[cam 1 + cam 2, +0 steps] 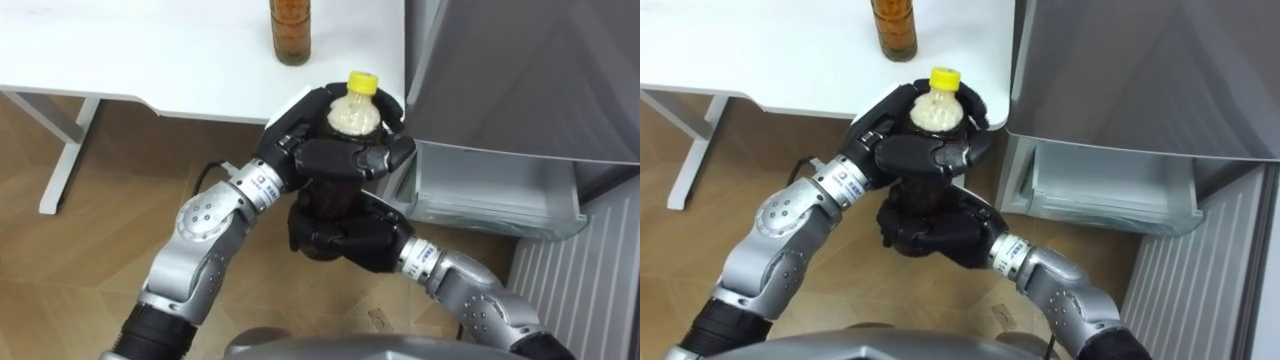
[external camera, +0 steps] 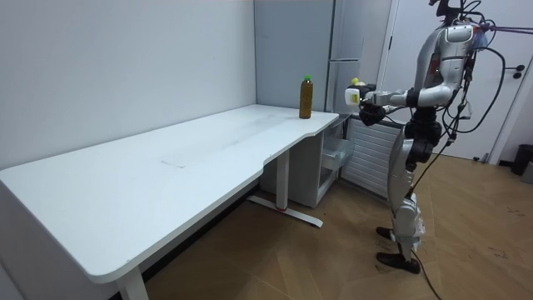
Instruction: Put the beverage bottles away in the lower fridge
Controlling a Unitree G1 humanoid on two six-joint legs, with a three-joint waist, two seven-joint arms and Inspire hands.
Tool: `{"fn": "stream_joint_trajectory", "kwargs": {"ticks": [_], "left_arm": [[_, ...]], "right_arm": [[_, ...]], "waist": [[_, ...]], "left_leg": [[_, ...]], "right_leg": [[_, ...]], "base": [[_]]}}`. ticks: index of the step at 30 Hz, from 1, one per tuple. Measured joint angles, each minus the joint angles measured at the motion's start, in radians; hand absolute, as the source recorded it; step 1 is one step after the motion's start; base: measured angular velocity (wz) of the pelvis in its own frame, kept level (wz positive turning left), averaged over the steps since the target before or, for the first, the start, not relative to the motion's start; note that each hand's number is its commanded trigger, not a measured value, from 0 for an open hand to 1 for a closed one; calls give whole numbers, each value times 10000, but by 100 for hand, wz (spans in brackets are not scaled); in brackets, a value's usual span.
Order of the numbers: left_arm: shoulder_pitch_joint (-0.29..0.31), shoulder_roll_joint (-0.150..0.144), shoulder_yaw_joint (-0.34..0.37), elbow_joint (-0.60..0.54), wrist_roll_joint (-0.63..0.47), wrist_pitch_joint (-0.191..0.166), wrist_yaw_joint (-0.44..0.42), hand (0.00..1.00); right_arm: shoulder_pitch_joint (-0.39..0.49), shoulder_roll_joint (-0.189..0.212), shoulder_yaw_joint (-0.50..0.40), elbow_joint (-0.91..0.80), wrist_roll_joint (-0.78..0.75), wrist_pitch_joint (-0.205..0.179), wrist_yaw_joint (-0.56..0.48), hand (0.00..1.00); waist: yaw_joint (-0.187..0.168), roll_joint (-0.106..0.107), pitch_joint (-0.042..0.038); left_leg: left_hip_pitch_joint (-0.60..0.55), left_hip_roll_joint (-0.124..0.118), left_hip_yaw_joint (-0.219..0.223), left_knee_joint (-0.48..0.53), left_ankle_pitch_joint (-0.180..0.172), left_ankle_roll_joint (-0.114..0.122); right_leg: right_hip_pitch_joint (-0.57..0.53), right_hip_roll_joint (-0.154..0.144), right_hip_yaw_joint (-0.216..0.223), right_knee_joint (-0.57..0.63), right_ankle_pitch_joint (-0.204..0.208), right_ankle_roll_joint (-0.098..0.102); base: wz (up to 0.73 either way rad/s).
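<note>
where the dark fingers of the left hand (image 1: 345, 155) curl round the shoulder of the yellow-capped bottle (image 1: 355, 110), the right hand (image 1: 335, 235) grasps its lower body from beneath. the bottle is upright, clear of all surfaces, with pale contents at the neck. far behind it, a cylindrical amber bottle (image 1: 291, 30) stands on the smooth white table (image 1: 150, 60). to the right, a translucent drawer (image 1: 500, 195) projects from the flat grey fridge (image 1: 520, 70). the floor (image 1: 100, 240) is wood-patterned.
</note>
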Motion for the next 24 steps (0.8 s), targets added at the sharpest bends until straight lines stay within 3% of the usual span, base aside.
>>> {"fn": "stream_joint_trajectory", "kwargs": {"ticks": [7,12,18,24], "left_arm": [[-1,-80,67,-2,3,-1,-1,0],[-1,-53,87,-157,2,1,16,0],[-1,16,218,-672,241,0,45,0],[-1,141,464,-1618,482,3,113,0]], "right_arm": [[-5,23,-1,0,56,0,13,100],[-16,58,-67,1,64,-1,161,100],[-127,222,-202,3,61,-79,494,100],[-356,412,-386,-17,70,-390,1044,100]], "waist": [[8,72,34],[-24,105,16],[-9,107,12],[-58,108,12]], "left_leg": [[-26,10,-24,-10,-3,1],[-33,12,-19,-49,-3,1],[-37,4,-23,40,1,2],[52,9,-34,96,0,2]], "right_leg": [[8,3,-17,29,4,-3],[-8,3,-23,28,4,-3],[14,-17,-27,12,4,-3],[131,-19,-40,3,4,-3]], "base": [[0],[0],[0],[1]]}}
